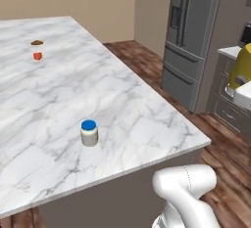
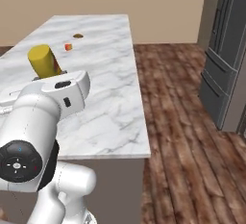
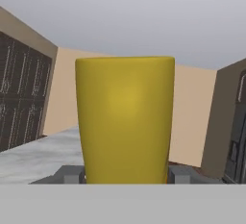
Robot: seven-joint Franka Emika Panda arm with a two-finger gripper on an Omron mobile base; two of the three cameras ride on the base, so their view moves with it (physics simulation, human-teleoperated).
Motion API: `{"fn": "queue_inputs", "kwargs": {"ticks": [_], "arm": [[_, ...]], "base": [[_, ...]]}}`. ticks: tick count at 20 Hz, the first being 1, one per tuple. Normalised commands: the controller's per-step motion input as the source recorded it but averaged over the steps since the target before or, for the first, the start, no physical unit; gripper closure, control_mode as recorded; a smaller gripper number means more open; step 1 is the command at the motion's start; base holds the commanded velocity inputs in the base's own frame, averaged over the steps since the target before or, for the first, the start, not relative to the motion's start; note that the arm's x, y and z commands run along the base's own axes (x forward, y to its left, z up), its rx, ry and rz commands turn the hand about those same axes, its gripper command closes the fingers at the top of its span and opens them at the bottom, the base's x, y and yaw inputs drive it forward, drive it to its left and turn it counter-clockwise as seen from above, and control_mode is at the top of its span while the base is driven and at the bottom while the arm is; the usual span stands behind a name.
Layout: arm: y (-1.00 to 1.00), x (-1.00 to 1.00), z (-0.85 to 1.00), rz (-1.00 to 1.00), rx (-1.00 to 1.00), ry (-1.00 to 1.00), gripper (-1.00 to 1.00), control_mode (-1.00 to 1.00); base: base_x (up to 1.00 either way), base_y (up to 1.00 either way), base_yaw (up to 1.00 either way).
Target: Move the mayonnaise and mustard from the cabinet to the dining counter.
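Observation:
The mayonnaise (image 1: 89, 132), a squat white jar with a blue lid, stands upright on the dining counter (image 1: 147, 124) near its front edge. My gripper (image 3: 126, 175) is shut on the mustard (image 3: 125, 117), a yellow bottle that rises between the two fingers (image 3: 72, 175). From the left base the mustard (image 1: 240, 68) hangs at the right edge, off the slab and apart from the jar. In the right base view the mustard (image 2: 43, 60) sticks up above my white hand, in front of the dining counter (image 2: 110, 74). The cabinet is in view at the right edge from the left base.
A small red item (image 1: 37, 56) and a brown one (image 1: 37, 42) lie far back on the slab. A grey fridge (image 1: 196, 36) stands to the right, with a grey drawer unit (image 1: 230, 104) beside it. Wood floor (image 2: 182, 122) lies between.

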Motion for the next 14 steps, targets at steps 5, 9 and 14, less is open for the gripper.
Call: {"fn": "queue_inputs", "kwargs": {"ticks": [5, 9, 14], "arm": [[0.0, 0.0, 0.0, 0.0, 0.0, 0.0, 1.0, 1.0], [0.0, 0.0, 0.0, 0.0, 0.0, 0.0, 1.0, 1.0], [0.0, 0.0, 0.0, 0.0, 0.0, 0.0, 1.0, 1.0]], "base": [[0.63, -0.02, 0.2], [0.67, -0.11, 0.21], [0.72, -0.15, 0.23]]}}
